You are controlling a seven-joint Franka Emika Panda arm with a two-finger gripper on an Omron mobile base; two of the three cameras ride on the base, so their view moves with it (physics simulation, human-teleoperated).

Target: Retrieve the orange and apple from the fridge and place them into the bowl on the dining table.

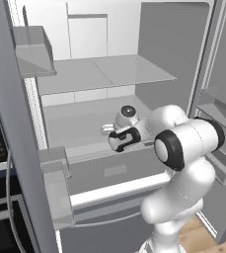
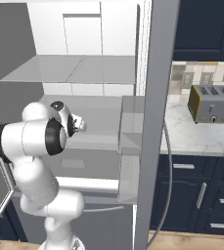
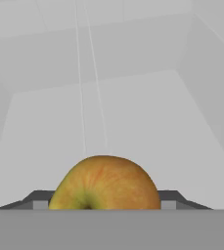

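White fridge [image 1: 114, 74] interior is surrounding my arm, both steel doors standing open, with an apple [image 3: 105, 183] sitting between my fingers.

Glass shelves are spanning the fridge's white cavity, door bins [image 1: 55, 192] are hanging on the open doors at either side, and my white arm is reaching in over the lower shelf [image 1: 75, 128]. Beyond the right door, a navy counter with a marble top [image 2: 191, 136] is carrying a grey toaster [image 2: 213, 103]. My gripper [image 3: 105, 202] is pointing toward the fridge's back wall, and its two dark fingertips [image 3: 37, 200] are showing just beside the yellow-red apple, one at each side, my jaws closing on it at a middling width.
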